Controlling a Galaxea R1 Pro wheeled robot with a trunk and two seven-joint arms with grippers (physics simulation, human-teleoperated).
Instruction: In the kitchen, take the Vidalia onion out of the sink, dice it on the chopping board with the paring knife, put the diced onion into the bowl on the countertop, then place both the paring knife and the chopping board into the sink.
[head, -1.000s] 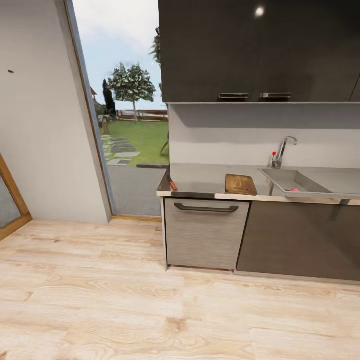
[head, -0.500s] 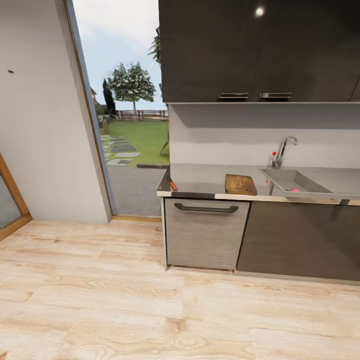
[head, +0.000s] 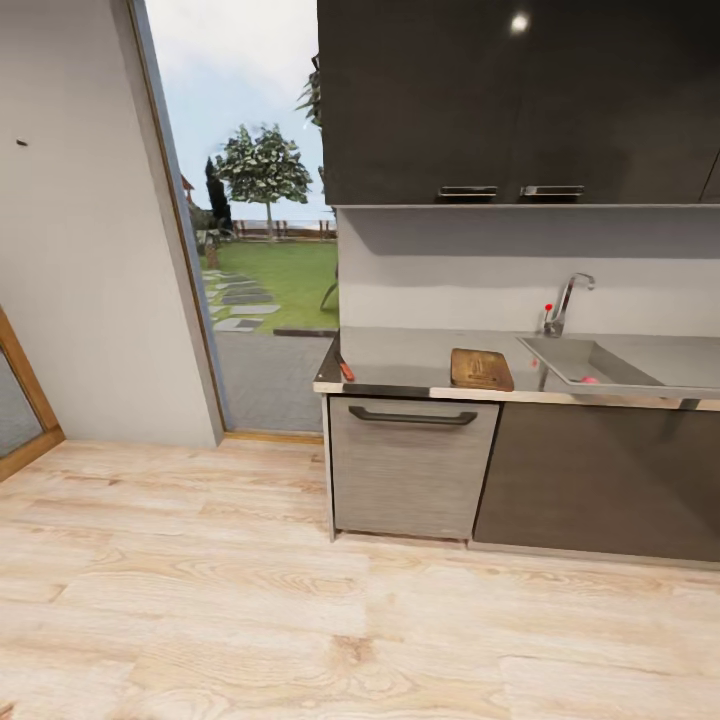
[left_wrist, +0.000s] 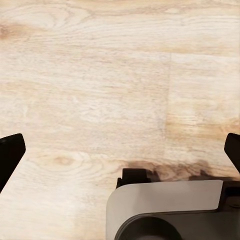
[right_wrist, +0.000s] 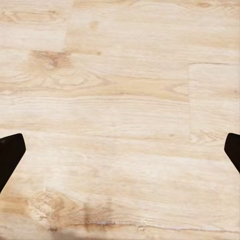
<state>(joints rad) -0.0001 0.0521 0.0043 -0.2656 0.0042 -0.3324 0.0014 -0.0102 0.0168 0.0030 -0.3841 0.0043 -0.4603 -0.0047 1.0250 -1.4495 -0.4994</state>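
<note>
The brown chopping board (head: 481, 369) lies on the grey countertop (head: 410, 355) just left of the sink (head: 590, 362). The paring knife (head: 345, 369), with its red-orange handle, rests near the counter's left end. Inside the sink a small pinkish-red thing (head: 589, 380) shows; I cannot tell what it is. The bowl is out of view. My left gripper (left_wrist: 120, 152) hangs open over the wood floor, its dark fingertips (left_wrist: 10, 155) at the frame's edges. My right gripper (right_wrist: 120, 152) is also open above the floor, with nothing between its fingertips (right_wrist: 10, 152).
Dark upper cabinets (head: 520, 100) hang over the counter, and a faucet (head: 562, 305) stands behind the sink. A drawer front with a handle (head: 412, 417) sits below the counter. An open doorway (head: 260, 250) to a garden is at left. Light wood floor (head: 300, 600) lies between me and the counter.
</note>
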